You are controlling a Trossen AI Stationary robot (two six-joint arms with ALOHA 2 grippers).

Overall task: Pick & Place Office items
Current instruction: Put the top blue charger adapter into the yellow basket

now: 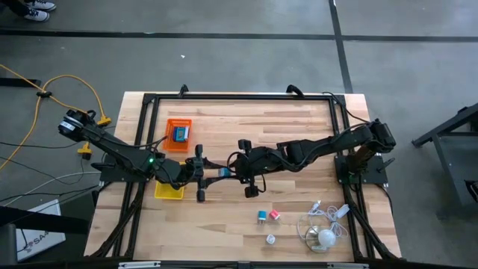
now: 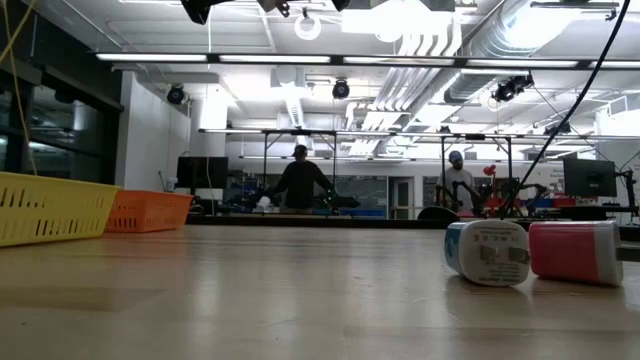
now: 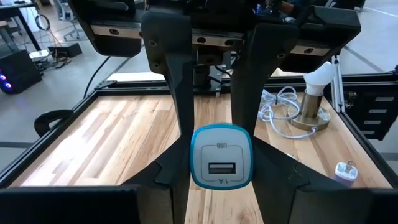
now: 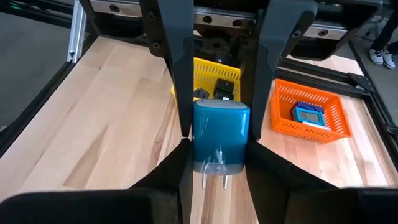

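Both the left gripper [image 3: 221, 155] and right gripper [image 4: 219, 149] pinch one glossy, rounded teal-and-white charger block [image 3: 221, 155] above the wood-plank table [image 1: 299, 123]

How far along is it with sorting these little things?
Partly done: the orange tray holds two blue items, the yellow tray some black ones. Both the left tool and right tool grip a blue charger mid-table. Three items wait near the cable bundle.

floor [image 1: 224, 45]: grey concrete | ceiling lights [image 2: 400, 55]: bright strips | two people [image 2: 302, 180] at benches
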